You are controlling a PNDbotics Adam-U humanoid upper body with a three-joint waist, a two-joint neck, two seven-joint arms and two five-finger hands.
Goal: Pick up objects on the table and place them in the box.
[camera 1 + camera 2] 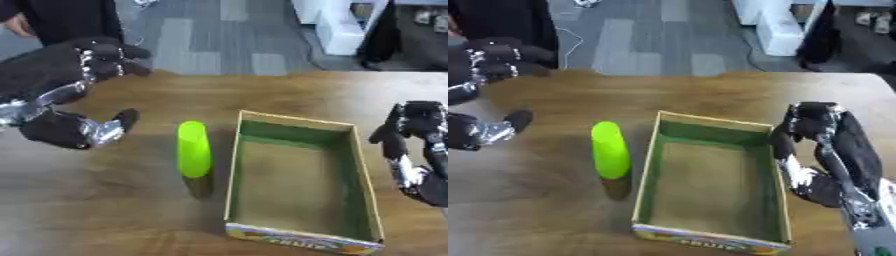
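The left hand point(61, 95) hangs above the wooden table point(105, 210) with its fingers point(109, 55) and thumb point(118, 122) spread wide apart, holding nothing. Just to its right, and slightly nearer the camera than the thumb tip, a bright green cylinder point(193, 149) stands upright on the table, apart from the hand. Farther right again, just beside the cylinder, lies 1 open cardboard box point(233, 170) with a green interior, nothing visible inside it. The right hand point(833, 150) sits just beside the box's far-right wall, fingers point(802, 117) bent downward near the rim, gripping nothing; they do not touch the box.
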